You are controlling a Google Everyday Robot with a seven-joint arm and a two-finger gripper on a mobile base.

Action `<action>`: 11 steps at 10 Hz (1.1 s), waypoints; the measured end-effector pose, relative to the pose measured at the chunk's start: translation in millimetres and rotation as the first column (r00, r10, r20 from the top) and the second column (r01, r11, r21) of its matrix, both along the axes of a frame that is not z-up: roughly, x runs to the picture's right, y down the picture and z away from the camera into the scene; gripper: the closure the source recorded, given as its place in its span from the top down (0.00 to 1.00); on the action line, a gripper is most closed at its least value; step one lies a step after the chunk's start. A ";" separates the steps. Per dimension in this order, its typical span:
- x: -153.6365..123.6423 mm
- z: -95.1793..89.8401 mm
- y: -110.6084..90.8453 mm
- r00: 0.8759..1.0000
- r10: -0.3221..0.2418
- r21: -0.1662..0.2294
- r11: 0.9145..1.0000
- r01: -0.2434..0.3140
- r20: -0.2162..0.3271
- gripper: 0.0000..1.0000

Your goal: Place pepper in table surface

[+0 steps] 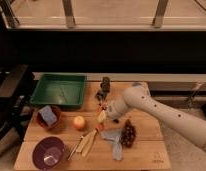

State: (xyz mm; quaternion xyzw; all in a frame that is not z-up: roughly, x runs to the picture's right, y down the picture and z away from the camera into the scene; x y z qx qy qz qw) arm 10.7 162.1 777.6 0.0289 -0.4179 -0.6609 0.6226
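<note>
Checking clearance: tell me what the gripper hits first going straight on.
Probably the long dark object, just behind the gripper in the picture, over the light-brown wooden tabletop; depth is unclear.

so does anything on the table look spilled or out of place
Nothing looks spilled or damaged. The gripper hangs over the table middle, beside the orange. The pale strips lie loosely fanned near the purple bowl, and a grey cloth is crumpled by the grapes. The pepper can't be picked out clearly.
</note>
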 end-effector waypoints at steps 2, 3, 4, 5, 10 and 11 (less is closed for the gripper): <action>-25.7 10.0 3.9 0.994 -0.078 0.040 0.996 0.075 0.074 0.18; -31.6 14.5 5.8 0.991 -0.095 0.047 0.995 0.090 0.093 0.26; -35.6 21.3 7.4 0.987 -0.111 0.054 0.993 0.106 0.116 0.36; -33.9 31.7 7.3 0.983 -0.125 0.057 0.991 0.118 0.135 0.48; -22.6 71.5 -2.7 0.960 -0.186 0.049 0.982 0.180 0.208 0.80; -23.2 73.4 -3.6 0.958 -0.190 0.048 0.982 0.184 0.215 0.80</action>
